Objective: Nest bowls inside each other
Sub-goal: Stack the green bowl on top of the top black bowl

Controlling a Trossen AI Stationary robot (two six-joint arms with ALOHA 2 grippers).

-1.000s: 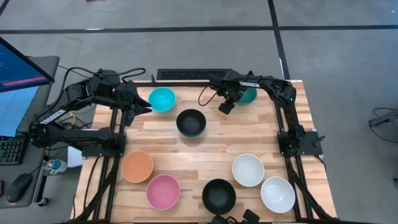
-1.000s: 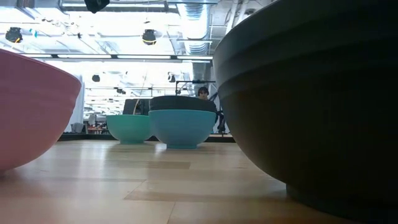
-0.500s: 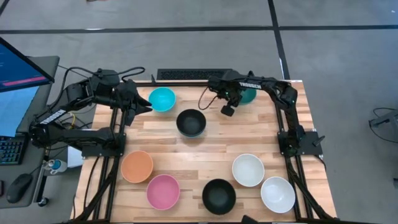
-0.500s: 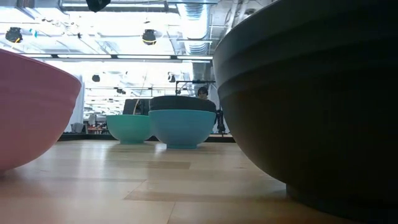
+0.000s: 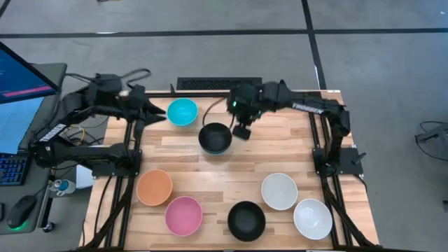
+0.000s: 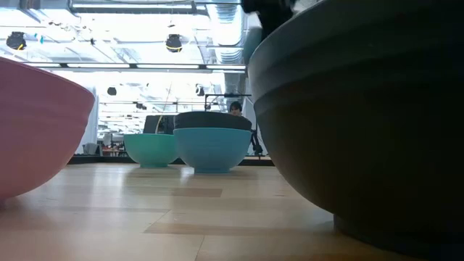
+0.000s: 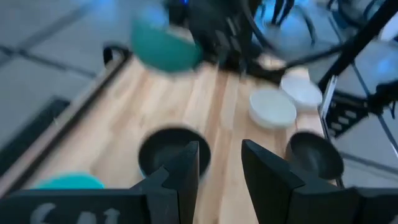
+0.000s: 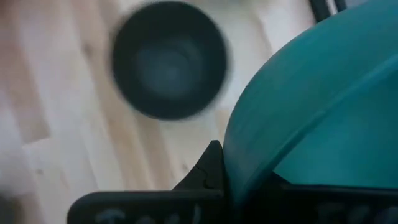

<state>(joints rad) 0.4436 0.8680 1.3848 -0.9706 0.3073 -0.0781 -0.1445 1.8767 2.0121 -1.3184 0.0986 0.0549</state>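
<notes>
My right gripper (image 8: 230, 168) is shut on the dark teal bowl (image 8: 311, 93), which shows raised and tilted in the left wrist view (image 7: 165, 50). In the high view the right gripper (image 5: 242, 130) hovers just right of a black bowl nested in a blue bowl (image 5: 215, 138), and the arm hides the teal bowl. That stack (image 6: 212, 143) stands on the table. A cyan bowl (image 5: 182, 110) stands at the far left. Beside it my left gripper (image 5: 150, 112) waits open (image 7: 219, 174). My right gripper holds the dark teal bowl by its rim (image 8: 249, 177), at the wall's edge. One finger (image 8: 210, 163) shows against the wall; the bowl hides the other. The bowl is lifted clear of the table and tilted.
Near the front stand an orange bowl (image 5: 155, 187), a pink bowl (image 5: 183, 215), a black bowl (image 5: 246, 220) and two white bowls (image 5: 279, 191) (image 5: 312, 218). A keyboard (image 5: 210, 84) lies past the far edge. Bare wood lies across the table's middle.
My right gripper has taken the dark teal bowl up from the table's far right and carried it toward the left edge, close to the black-in-blue stack. My left arm has risen a little.
</notes>
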